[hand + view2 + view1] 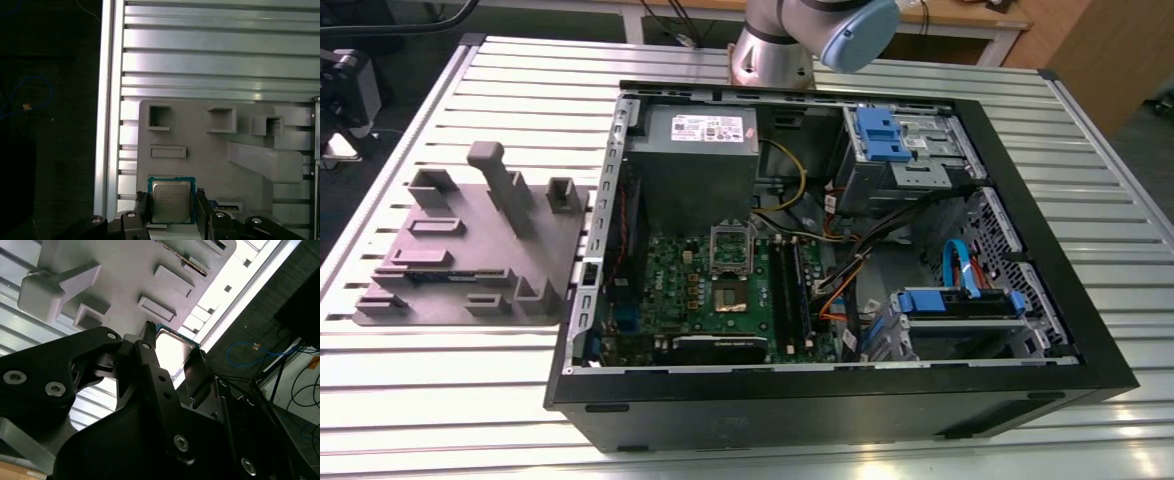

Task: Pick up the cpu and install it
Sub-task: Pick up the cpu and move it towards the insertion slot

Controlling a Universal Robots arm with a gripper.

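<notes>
Tabletop, slatted silver aluminium, carries open black computer case w/ green board inside; grey plastic fixture block just beside it, exterior view's left. Black two-finger hand clenched on small square silvery-topped cpu, green-rimmed, over fixture block in first wrist view.

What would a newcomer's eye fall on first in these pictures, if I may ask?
The open computer case dominates the exterior view, its green board exposed; a grey tray lies beside it on the slatted table, toward the exterior view's left. In the first wrist view, the pincer grips the cpu by two opposite edges, with that tray beyond it.
</notes>
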